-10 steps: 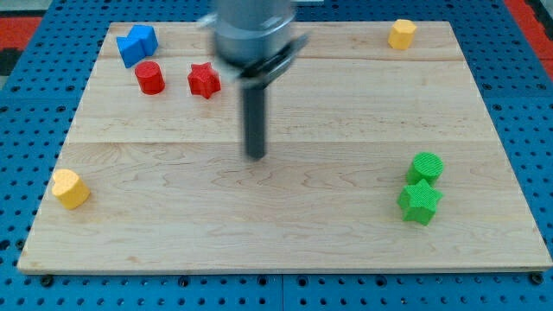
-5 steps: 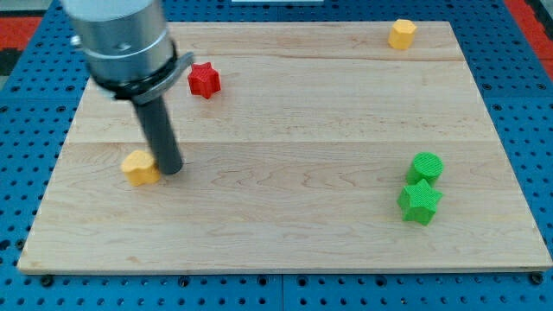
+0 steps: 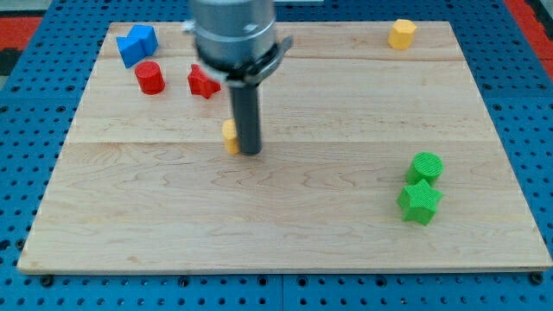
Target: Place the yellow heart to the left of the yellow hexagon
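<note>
My tip (image 3: 251,153) is a bare rod with no claw to open or close, so it holds nothing. It rests on the worktop (image 3: 285,233), touching the right side of the yellow heart (image 3: 229,136), which the rod half hides. The yellow hexagon (image 3: 401,34) sits well apart, towards the view's top right. In my judgement the task is barely half done: the heart still has most of the way to go.
</note>
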